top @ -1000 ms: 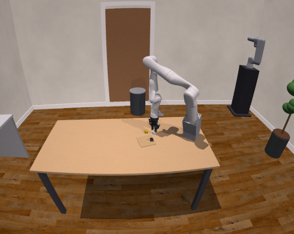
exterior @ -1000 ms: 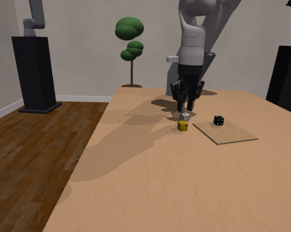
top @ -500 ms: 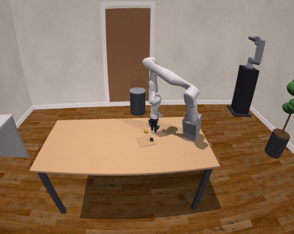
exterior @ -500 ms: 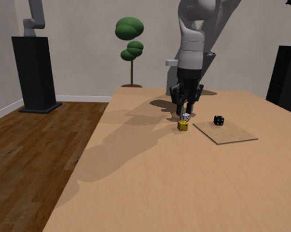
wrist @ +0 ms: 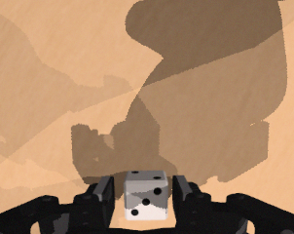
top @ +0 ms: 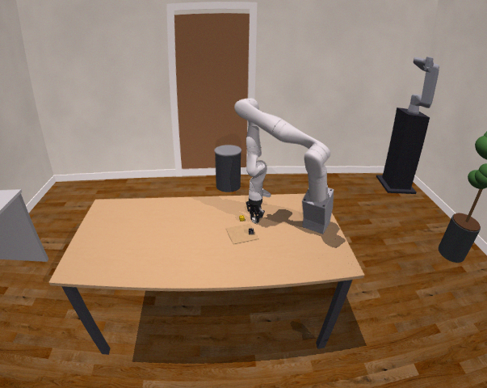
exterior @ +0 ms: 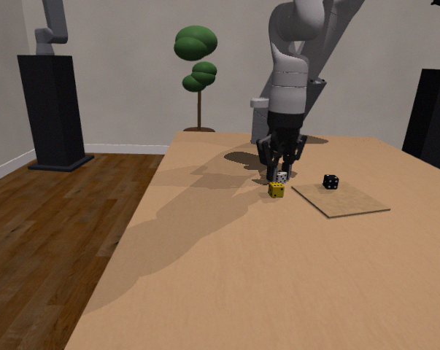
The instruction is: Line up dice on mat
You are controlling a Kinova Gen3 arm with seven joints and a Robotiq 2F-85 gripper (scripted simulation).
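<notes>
A white die [top: 253,220] [exterior: 282,176] [wrist: 146,206] stands on the table off the mat, with three pips on top in the wrist view. My gripper [top: 255,217] [exterior: 279,178] [wrist: 143,190] points down, partly open. Its fingers are on both sides of the white die, with a gap on each side in the wrist view. A yellow die [top: 241,218] [exterior: 276,189] stands on the table beside the mat; its top seems to show six. A black die [top: 250,231] [exterior: 330,182] is on the mat [top: 237,236] [exterior: 348,203], towards the base side; its top number is unclear.
The robot's base [top: 316,212] stands at the right end of the table [top: 151,250] in the top view. The yellow die is close to the gripper, on the side away from the base. The thin mat lies flat. Arm shadows cross the table.
</notes>
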